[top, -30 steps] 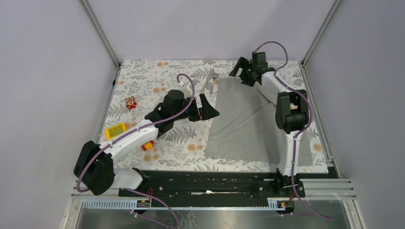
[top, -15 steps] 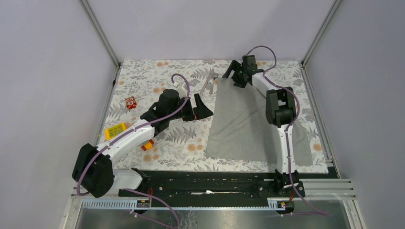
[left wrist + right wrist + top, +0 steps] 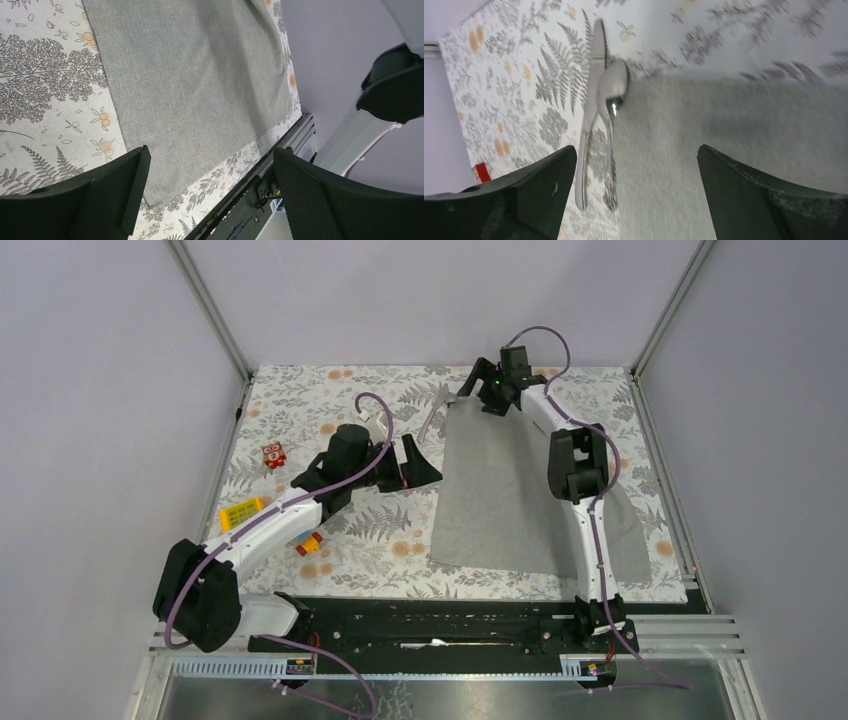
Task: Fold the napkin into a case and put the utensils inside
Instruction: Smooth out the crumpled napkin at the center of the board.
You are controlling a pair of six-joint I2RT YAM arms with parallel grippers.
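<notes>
The grey napkin (image 3: 500,490) lies spread on the floral tablecloth, its far right corner folded over, and it also fills the left wrist view (image 3: 190,75). The utensils (image 3: 437,410), a silver knife (image 3: 591,100) and spoon (image 3: 611,90), lie side by side just off the napkin's far left corner (image 3: 724,150). My right gripper (image 3: 474,383) hovers open above that corner, next to the utensils, with nothing between its jaws (image 3: 636,150). My left gripper (image 3: 428,462) is open and empty at the napkin's left edge, about halfway along it. No case is in view.
Small toy blocks sit around the left arm: a red one (image 3: 273,454), a yellow one (image 3: 242,512) and a red-yellow one (image 3: 310,543). A black rail (image 3: 450,625) runs along the near table edge. Grey walls and metal posts enclose the table.
My right gripper has swung left along the napkin's far edge towards the utensils. The left gripper has drifted a little left. Both stay open; the napkin has shifted slightly to the far left.
</notes>
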